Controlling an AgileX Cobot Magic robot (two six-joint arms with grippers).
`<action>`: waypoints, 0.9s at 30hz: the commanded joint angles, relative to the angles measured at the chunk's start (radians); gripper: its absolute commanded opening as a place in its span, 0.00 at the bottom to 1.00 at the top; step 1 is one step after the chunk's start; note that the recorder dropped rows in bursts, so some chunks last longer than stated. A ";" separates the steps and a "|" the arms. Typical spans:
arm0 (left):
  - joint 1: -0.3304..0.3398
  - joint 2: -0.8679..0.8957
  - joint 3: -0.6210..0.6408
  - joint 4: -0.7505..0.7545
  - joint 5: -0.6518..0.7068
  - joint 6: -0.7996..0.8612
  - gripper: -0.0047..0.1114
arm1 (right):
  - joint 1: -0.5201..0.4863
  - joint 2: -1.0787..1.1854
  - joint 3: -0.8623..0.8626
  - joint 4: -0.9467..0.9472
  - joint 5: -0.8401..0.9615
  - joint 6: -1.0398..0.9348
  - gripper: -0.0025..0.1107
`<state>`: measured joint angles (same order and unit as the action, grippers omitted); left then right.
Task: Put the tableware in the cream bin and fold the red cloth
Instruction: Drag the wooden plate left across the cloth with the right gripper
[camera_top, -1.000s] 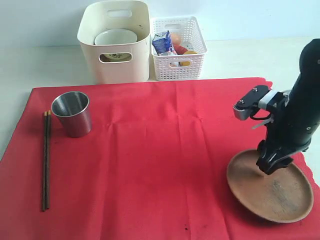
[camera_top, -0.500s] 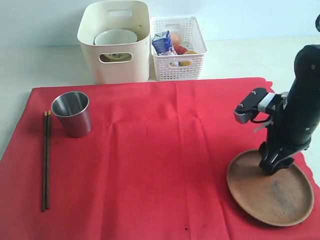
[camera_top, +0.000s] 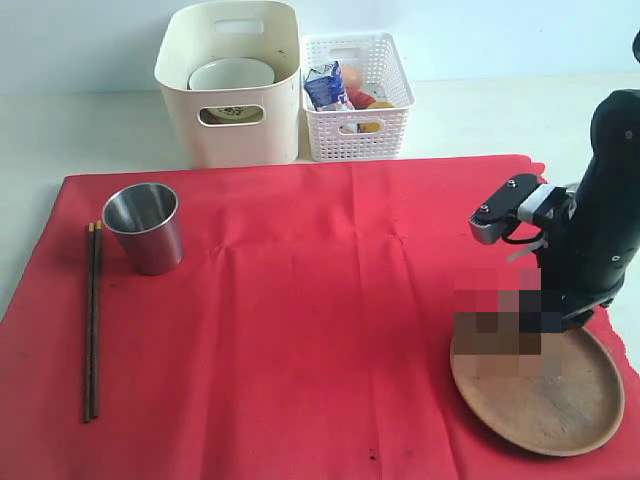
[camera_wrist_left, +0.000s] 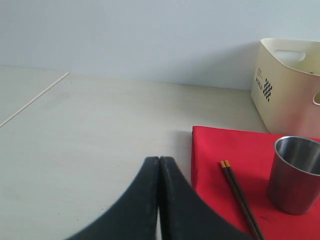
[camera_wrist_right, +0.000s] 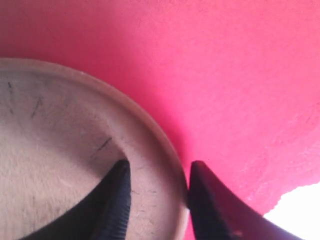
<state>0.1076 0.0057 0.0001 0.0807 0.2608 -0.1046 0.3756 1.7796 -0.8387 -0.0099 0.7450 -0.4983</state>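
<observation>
A robot lab bench: black arm over a plain white table against a blank wall.

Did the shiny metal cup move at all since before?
No. The steel cup stands in the same spot on the red cloth, right beside the chopsticks' far tips, as before.

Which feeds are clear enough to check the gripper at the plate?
Right wrist view: close and soft, but shows the gripper straddling the plate at its rim. Exterior view: a blocky pixelated patch hides that spot. Left wrist view: sharp, faces elsewhere.
</observation>
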 joint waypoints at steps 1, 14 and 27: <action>-0.007 -0.002 0.000 -0.007 -0.005 -0.001 0.05 | -0.003 0.002 0.003 0.010 0.011 0.002 0.15; -0.007 -0.002 0.000 -0.007 -0.005 -0.001 0.05 | -0.003 0.002 -0.069 0.412 0.009 0.002 0.02; -0.007 -0.002 0.000 -0.007 -0.005 -0.001 0.05 | -0.003 0.006 -0.086 0.781 -0.041 0.002 0.02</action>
<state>0.1076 0.0057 0.0001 0.0807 0.2608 -0.1046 0.3737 1.7810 -0.9173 0.7163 0.7262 -0.4964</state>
